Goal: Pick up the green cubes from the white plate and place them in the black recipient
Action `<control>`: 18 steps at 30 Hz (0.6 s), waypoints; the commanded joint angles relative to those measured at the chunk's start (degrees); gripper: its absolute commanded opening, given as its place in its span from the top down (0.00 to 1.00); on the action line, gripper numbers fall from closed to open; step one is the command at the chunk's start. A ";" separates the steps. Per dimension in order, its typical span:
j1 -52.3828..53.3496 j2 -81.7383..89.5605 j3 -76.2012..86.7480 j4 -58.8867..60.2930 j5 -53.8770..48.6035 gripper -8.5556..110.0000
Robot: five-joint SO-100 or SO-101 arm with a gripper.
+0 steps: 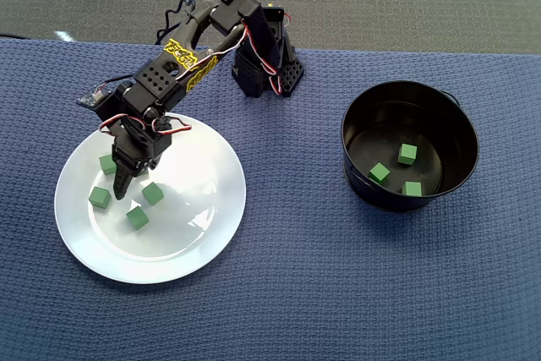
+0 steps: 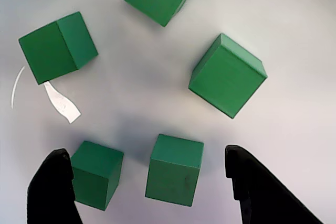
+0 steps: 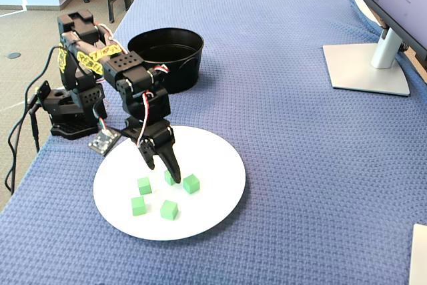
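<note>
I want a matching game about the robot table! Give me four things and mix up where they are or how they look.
Things:
1. white plate
2. black pot
3. claw
4. monitor stand

Descriptions:
A. holds three green cubes in the overhead view
B. open, hanging over the plate above the cubes
C. silver, on the blue cloth far from the arm
D. has loose green cubes left on it

Pairs: 1-D, 2-A, 3-B, 4-C
</note>
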 commanded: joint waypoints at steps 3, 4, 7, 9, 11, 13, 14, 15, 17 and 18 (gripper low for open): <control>-3.60 4.31 1.93 -2.99 0.53 0.69; -4.22 4.13 2.20 -2.99 0.88 0.69; -5.45 4.04 2.81 -3.52 1.49 0.70; -5.98 3.87 2.90 -4.48 2.11 0.70; -6.68 3.25 2.81 -4.75 2.29 0.70; -6.94 3.25 2.90 -4.66 2.20 0.71; -6.94 3.16 2.81 -4.66 2.20 0.71; -6.50 2.99 2.37 -4.66 2.20 0.71; -5.80 1.93 1.32 -4.66 1.85 0.72; -5.45 1.14 0.70 -4.66 1.76 0.73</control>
